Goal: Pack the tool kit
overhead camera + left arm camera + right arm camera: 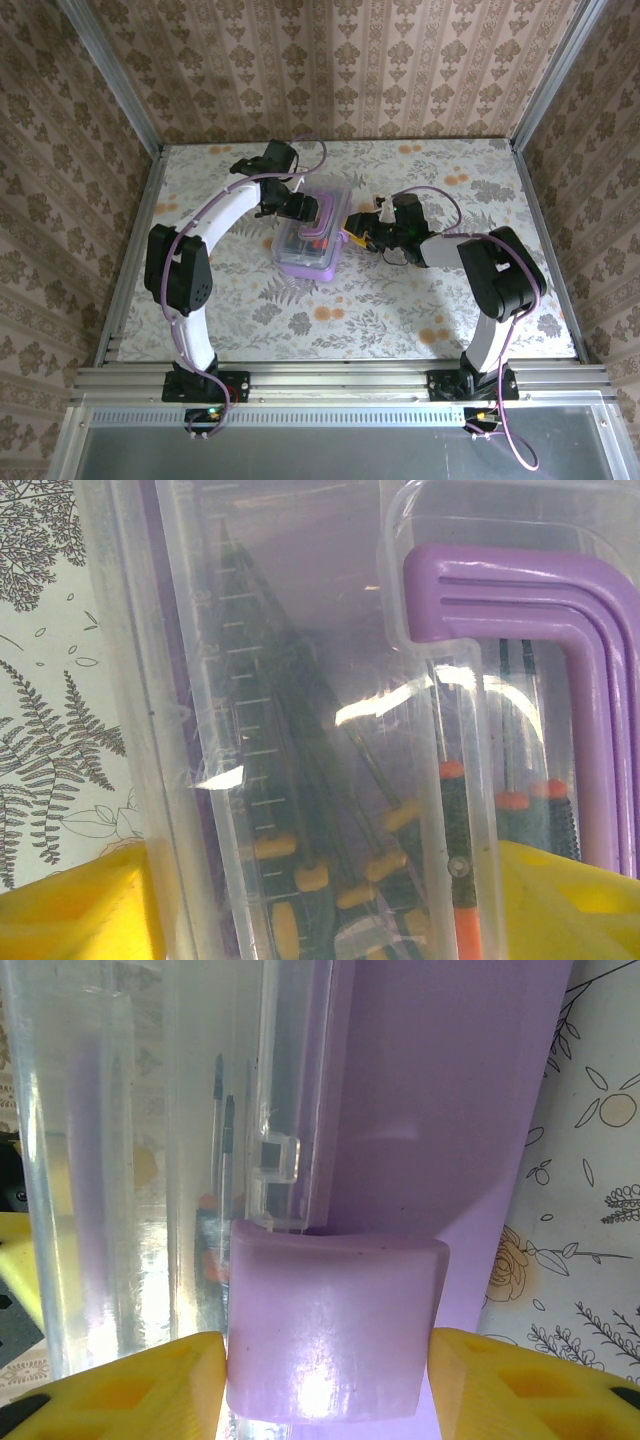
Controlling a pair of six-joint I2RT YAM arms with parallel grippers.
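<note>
Right wrist, gripper (328,1380) straddling case latch (335,1325)

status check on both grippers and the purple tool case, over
Left gripper astride lilac plastic case with clear lid, jaws apart. Right gripper around purple latch tab, fingers at its sides. Screwdrivers inside under lid. Nothing in the way.

Table (250,320): flat top covered in a pale floral print with grey fern leaves and scattered orange blossoms; the same fern pattern shows at the left edge of the left wrist view. Walls (340,70): beige damask wallpaper on three sides. Metal frame rails (110,80) run up the corners; an aluminium rail (340,385) spans the near table edge.
</note>
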